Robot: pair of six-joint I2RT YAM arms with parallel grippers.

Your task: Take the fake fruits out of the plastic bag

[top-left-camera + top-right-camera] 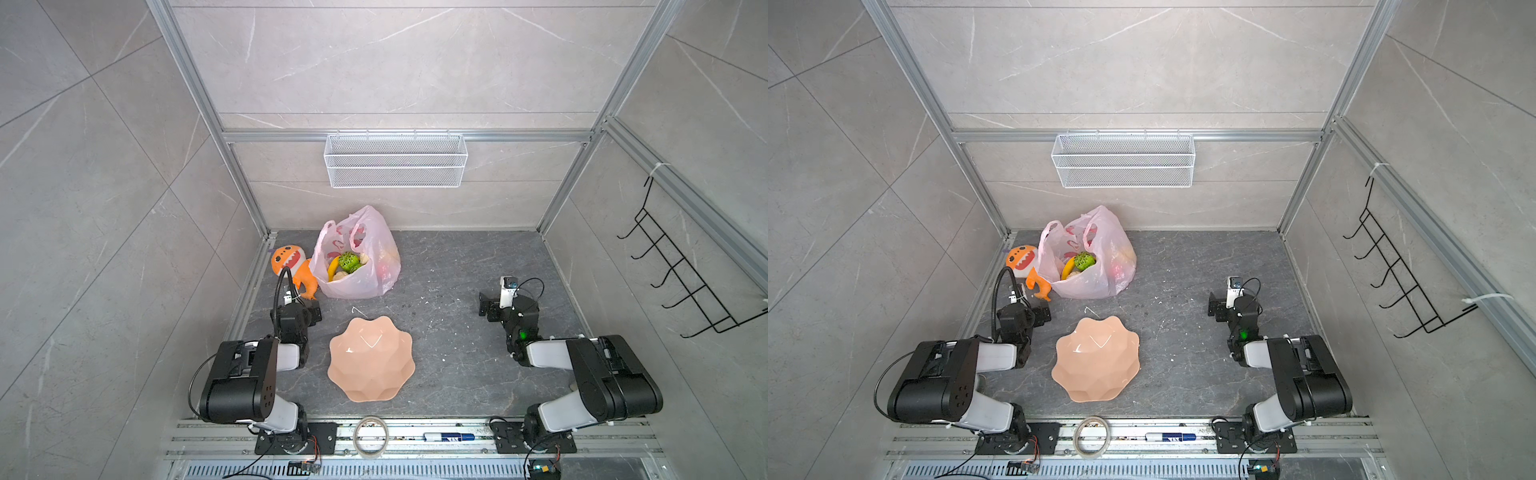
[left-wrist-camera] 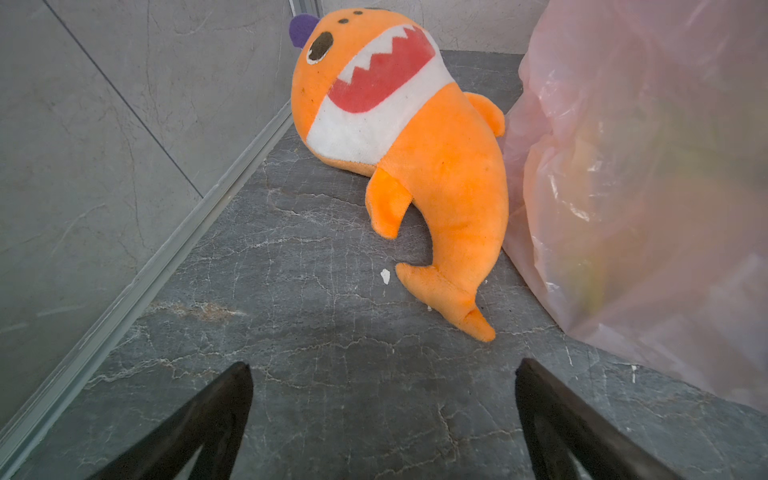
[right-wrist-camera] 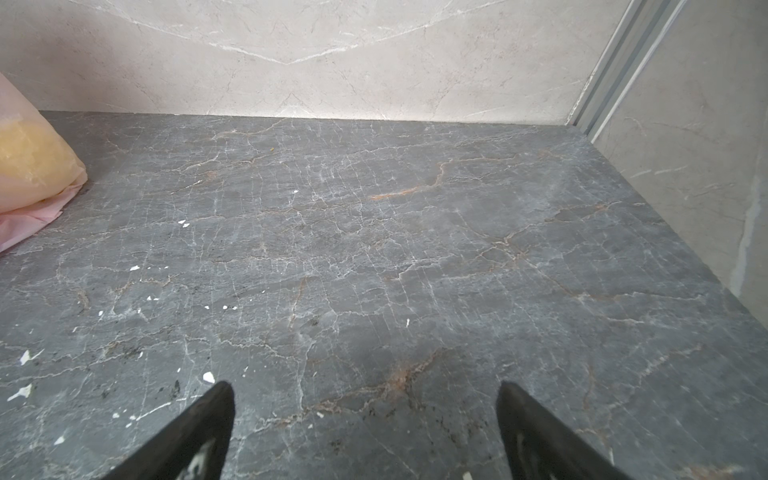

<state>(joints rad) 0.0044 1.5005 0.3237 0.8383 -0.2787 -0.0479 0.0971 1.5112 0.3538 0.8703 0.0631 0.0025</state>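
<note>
Propped upright at the back left of the bench [image 1: 457, 270], mouth gaping upward, to hold the fruits [image 1: 348, 262] heaped inside the bag [image 1: 365, 286]. Parked low, left gripper [image 2: 384, 363] near it and right gripper [image 3: 365, 384] well apart, both spread wide on nothing, ready to reach in.

pink plastic bag [image 1: 365, 274] upright, mouth open, w/ fake fruits [image 1: 348, 262] inside, back-left of floor.

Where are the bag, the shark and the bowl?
bag [image 1: 357, 286]: in a top view, front wall
shark [image 2: 453, 174]: left wrist view, orange body
bowl [image 1: 371, 386]: in a top view, near inner wall
</note>
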